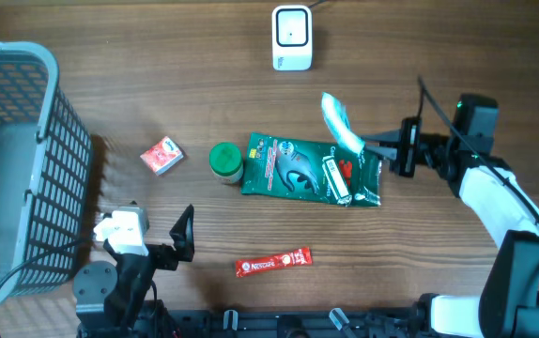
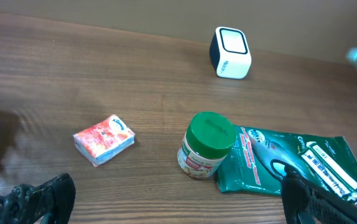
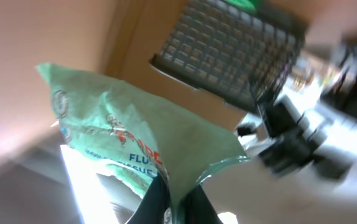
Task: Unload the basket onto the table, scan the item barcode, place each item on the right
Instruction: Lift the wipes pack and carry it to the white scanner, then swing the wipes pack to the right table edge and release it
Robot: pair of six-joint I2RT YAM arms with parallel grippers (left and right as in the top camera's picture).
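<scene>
My right gripper [image 1: 375, 148] is shut on one edge of a pale green tissue packet [image 1: 341, 122], which it holds above the table, right of centre. In the right wrist view the packet [image 3: 135, 130] takes up the left and middle of the frame, pinched between the dark fingers of the gripper [image 3: 173, 202]. The white barcode scanner [image 1: 291, 38] stands at the far middle of the table, also seen as the scanner [image 2: 231, 52] in the left wrist view. My left gripper [image 1: 152, 237] is raised at the near left, open and empty, its fingers [image 2: 38, 199] wide apart.
A dark green pouch [image 1: 307, 169] lies under the held packet, with a green-lidded jar [image 1: 224, 161] beside it. A small red packet [image 1: 161, 155] lies left of the jar, and a red sachet [image 1: 272, 263] lies nearer. A grey mesh basket [image 1: 58, 169] stands at the left edge.
</scene>
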